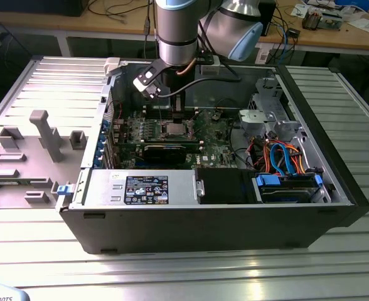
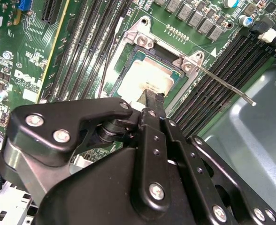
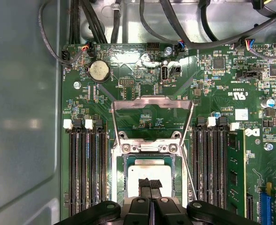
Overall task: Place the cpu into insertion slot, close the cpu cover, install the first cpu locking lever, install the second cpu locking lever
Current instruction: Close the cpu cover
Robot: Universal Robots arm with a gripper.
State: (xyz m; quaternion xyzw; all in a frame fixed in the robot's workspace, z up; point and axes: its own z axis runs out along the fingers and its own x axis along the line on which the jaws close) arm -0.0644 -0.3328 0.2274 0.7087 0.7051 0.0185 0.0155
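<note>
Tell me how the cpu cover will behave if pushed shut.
The cpu cover looks like thin sheet metal around a big window, so probably light and slightly springy. It seems hinged at the insertion slot, so it would likely swing, not slide.

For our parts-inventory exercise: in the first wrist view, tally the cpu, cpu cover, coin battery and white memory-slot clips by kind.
cpu: 1
cpu cover: 1
coin battery: 1
white memory-slot clips: 4
Total: 7
</note>
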